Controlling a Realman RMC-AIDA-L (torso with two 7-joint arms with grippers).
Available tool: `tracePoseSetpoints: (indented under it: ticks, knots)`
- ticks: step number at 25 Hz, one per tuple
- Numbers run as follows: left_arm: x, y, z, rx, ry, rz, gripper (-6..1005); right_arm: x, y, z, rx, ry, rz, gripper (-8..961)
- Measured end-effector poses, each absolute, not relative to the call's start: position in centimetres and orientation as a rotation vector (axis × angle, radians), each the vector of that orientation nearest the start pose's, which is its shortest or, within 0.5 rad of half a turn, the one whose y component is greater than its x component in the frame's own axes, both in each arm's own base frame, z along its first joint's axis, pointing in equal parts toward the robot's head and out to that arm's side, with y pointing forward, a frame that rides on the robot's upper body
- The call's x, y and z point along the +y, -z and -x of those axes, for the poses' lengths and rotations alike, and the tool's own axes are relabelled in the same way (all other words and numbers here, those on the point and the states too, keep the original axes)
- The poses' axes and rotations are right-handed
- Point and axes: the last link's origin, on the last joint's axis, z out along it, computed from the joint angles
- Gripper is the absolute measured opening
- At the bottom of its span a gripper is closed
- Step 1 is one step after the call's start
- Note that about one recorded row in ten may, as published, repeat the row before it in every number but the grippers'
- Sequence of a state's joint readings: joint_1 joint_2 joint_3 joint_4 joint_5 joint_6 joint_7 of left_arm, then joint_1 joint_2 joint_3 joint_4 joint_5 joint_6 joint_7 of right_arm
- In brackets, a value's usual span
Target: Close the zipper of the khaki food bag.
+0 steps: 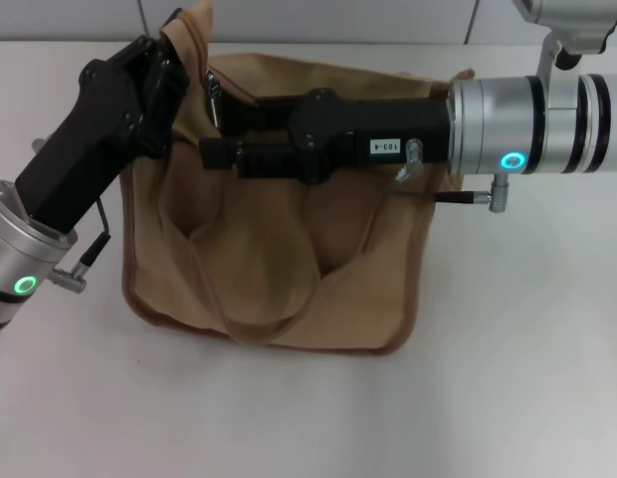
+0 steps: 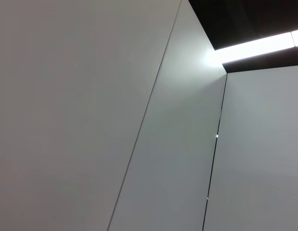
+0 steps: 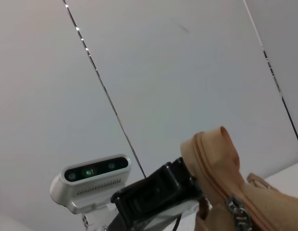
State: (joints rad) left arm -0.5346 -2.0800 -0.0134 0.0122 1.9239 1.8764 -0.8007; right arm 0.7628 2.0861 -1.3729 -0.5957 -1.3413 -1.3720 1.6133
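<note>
The khaki food bag (image 1: 279, 249) stands on the white table, its loop handles draped down the near side. My left gripper (image 1: 171, 62) reaches in from the near left and is shut on the bag's raised end fabric (image 3: 211, 154) at the far left corner. The right wrist view shows it as a black gripper (image 3: 161, 197) against that fabric. My right gripper (image 1: 217, 124) lies across the bag's top from the right. Its tip is beside the zipper's silver pull tab (image 1: 215, 98), which also shows in the right wrist view as a pull tab (image 3: 235, 208). The arm hides most of the zipper line.
The white table (image 1: 517, 349) extends around the bag on all sides. A pale panelled wall (image 2: 91, 96) fills the left wrist view. The left arm's silver wrist camera (image 3: 91, 180) shows in the right wrist view.
</note>
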Motion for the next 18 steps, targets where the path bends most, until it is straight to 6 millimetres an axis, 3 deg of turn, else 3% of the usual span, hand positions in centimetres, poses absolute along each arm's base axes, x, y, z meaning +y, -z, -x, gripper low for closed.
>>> tracePoseSetpoints:
  ticks: [10,18]
  knots:
    - [28.89,0.47,23.42,-0.425,1.642,2.007,17,35.42,5.81,-10.32,0.529,-1.155,2.966,590]
    - [29.01,0.43,23.41,-0.425,1.64,2.002,17,35.71,6.44,-10.35,0.549,-1.115,2.972,581]
